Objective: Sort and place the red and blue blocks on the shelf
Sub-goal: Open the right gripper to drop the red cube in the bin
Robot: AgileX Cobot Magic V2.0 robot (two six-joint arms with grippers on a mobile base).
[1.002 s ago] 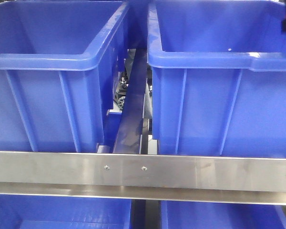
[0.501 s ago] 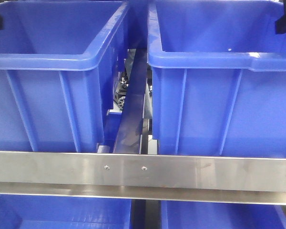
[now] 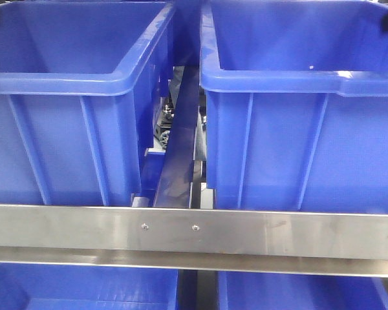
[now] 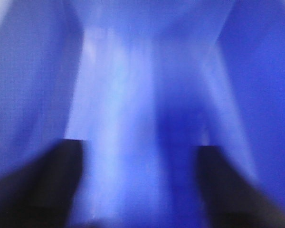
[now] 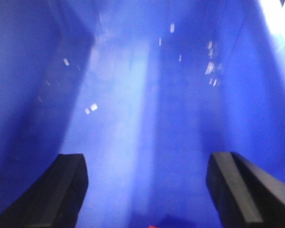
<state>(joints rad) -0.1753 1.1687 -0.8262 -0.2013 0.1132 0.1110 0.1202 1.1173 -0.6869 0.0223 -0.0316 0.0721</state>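
Now your left gripper (image 4: 137, 190) and right gripper (image 5: 145, 190) both gape empty over tub (image 3: 77, 77) floors, probably because the blocks were dropped.

Front camera faces the shelf (image 3: 194, 234) closely; both wrist cameras (blurred) look down into blue tubs (image 3: 77, 84).

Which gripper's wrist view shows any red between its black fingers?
The right gripper: a thin red sliver sits at the bottom edge between its spread fingers. The left gripper view shows only blurred blue plastic tub wall.
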